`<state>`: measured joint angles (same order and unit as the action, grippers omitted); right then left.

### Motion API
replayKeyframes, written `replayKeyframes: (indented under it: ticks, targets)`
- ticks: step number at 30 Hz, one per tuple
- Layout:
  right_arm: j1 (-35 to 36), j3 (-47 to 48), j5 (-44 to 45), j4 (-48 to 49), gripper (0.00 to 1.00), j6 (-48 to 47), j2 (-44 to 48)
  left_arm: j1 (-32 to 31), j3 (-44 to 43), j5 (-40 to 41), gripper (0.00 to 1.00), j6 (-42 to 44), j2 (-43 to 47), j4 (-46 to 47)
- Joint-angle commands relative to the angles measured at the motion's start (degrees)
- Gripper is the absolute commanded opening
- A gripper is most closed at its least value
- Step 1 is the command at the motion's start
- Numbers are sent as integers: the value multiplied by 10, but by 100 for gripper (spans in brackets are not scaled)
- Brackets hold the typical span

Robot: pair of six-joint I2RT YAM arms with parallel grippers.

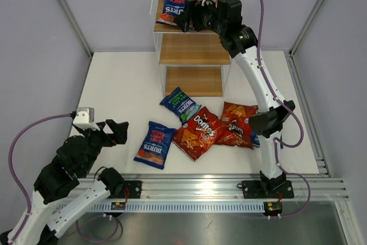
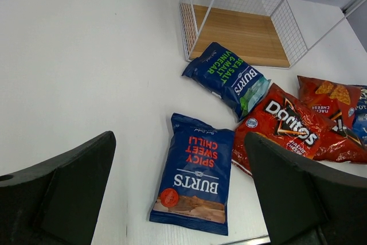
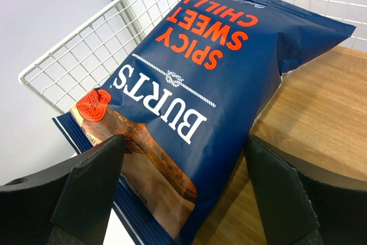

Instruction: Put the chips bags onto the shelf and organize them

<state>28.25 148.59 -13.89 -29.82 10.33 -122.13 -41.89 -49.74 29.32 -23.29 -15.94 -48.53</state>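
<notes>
A dark blue Burts bag lies on the top board of the shelf, leaning on its left wire wall. My right gripper is open at the bag's near end; in the right wrist view the bag lies between its spread fingers, not gripped. On the table lie another Burts bag, the Sea Salt & Vinegar bag, two Doritos bags and a blue bag mostly hidden behind the right arm. My left gripper is open and empty, left of the table's Burts bag.
The shelf's middle and bottom boards hold nothing. The right arm reaches over the right-hand Doritos bag. A metal rail runs along the table's near edge. Grey walls stand close on both sides.
</notes>
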Motion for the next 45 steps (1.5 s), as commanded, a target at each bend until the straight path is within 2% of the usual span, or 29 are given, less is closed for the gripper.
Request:
replayKeyframes:
  ticks: [1,8,16,20,23,26,27,29,31,35,39,45]
  targets:
    - [-1,24,-16,20,92,1,-15,1,4,-4,99,9,6,25]
    - [-2,18,10,17,99,18,46,1,4,-6,99,10,0,26]
    - [-2,26,80,-28,100,-29,102,1,4,-8,99,11,-7,26]
    - [0,5,71,-55,100,-17,151,1,-2,2,99,6,-14,22]
    - [1,-71,46,-59,99,8,242,1,-6,-7,99,-4,-31,23]
    - [1,-234,5,-28,99,37,377,1,-11,-36,99,-48,-62,35]
    - [1,-341,-12,-8,100,46,448,1,-11,-47,99,-77,-90,42]
    - [1,-480,-17,47,100,71,513,1,-11,-58,99,-111,-121,58]
    - [1,-542,-10,45,99,81,578,1,-9,-48,99,-159,-162,60]
    - [1,-707,-11,31,99,107,666,1,4,-44,99,-166,-210,62]
    - [1,-827,28,36,100,116,771,1,41,-50,99,-170,-219,55]
    - [1,-906,-2,-18,99,107,827,1,127,-107,99,-182,-198,84]
